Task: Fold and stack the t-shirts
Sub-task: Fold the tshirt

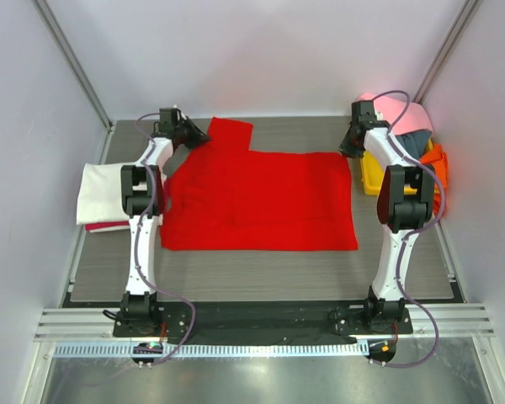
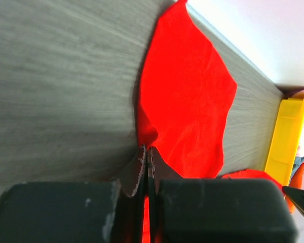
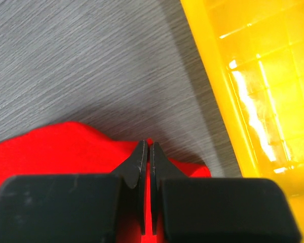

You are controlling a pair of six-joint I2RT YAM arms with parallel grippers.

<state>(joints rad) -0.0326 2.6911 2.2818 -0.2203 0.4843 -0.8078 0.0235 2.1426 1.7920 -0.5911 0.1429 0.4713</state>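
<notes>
From above, the red shirt (image 1: 261, 202) lies spread flat on the table (image 1: 261, 269). A folded white shirt (image 1: 97, 192) is at its nine o'clock and a yellow tray (image 1: 372, 178) at its two o'clock. The left gripper (image 1: 189, 135) sits at the red shirt's eleven o'clock corner, the right gripper (image 1: 351, 143) at one o'clock.

Left wrist: the fingers (image 2: 135, 174) are pinched tight on red cloth.

Right wrist: the fingers (image 3: 137, 167) likewise clamp the red edge, with the tray at two o'clock.

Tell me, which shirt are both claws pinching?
The red shirt, spread out flat; the folded white one and the heap on the right lie untouched.
</notes>
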